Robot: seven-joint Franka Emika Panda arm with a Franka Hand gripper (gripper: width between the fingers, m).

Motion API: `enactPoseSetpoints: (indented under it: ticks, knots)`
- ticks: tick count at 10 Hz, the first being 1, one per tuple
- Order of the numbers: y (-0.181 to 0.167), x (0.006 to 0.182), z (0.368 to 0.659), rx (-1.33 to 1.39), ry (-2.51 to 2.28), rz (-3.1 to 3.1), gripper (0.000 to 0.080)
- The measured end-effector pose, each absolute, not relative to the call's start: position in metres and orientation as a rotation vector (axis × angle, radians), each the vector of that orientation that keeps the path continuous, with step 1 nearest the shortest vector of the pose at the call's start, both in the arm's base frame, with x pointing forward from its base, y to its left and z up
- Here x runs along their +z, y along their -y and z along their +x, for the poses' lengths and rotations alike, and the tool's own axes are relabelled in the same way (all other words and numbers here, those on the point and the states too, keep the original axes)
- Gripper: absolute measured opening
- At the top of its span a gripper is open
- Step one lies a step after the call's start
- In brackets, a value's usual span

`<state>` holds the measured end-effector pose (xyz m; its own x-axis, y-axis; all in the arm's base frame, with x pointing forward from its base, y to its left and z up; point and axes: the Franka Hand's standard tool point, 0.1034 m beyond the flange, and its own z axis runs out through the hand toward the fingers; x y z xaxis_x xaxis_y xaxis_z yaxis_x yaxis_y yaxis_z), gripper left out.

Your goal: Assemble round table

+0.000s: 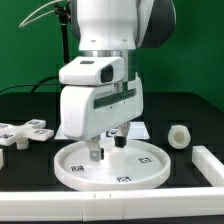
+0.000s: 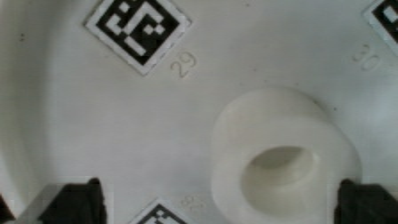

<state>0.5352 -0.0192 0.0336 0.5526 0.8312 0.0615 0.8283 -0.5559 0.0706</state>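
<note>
Exterior view: taken up in the middle by the bulky white arm [image 1: 100, 80], planted over the disc [image 1: 112, 170] on the dark table [image 1: 25, 160], gripper [image 1: 106, 148] lowered close to the disc's face. Hides much of the disc's far rim and whatever lies straight behind it. Well apart from the disc, toward the exterior view's left: the cross-shaped foot [image 1: 28, 130], lying flat, tags up. Toward the exterior view's right, also apart from the disc: the short leg [image 1: 179, 136], too small to tell which way its ends point. Just in front of it, a long white bar [image 1: 207, 162], cut off by the picture's edge.

Wrist view: filled by the disc's white face. Shows one square tag [image 2: 139, 28] nearly whole, others clipped at the borders, and a raised oval socket [image 2: 276, 160] with a hole in it. Black fingertips [image 2: 71, 200] spread wide at either side, only their ends in the picture, gripping nothing. Socket set between them, nearer one than the other. Soft and blurred throughout; cannot tell whether the tips touch the disc or whether the nearer one touches the socket.
</note>
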Motion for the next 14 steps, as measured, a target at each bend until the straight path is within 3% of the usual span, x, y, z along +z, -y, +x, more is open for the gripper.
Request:
enactPoseSetpoints:
  ticks: [3,7,12,14]
  knots:
    - [0.015,0.035,0.532,0.133,-1.476,2.735,0.0649]
    - [0.015,0.023,0.513,0.089,-1.488,2.751,0.0649]
    - [0.013,0.016,0.513,0.079,-1.491,2.757,0.0649]
    - [0.014,0.017,0.514,0.078,-1.491,2.757,0.0403]
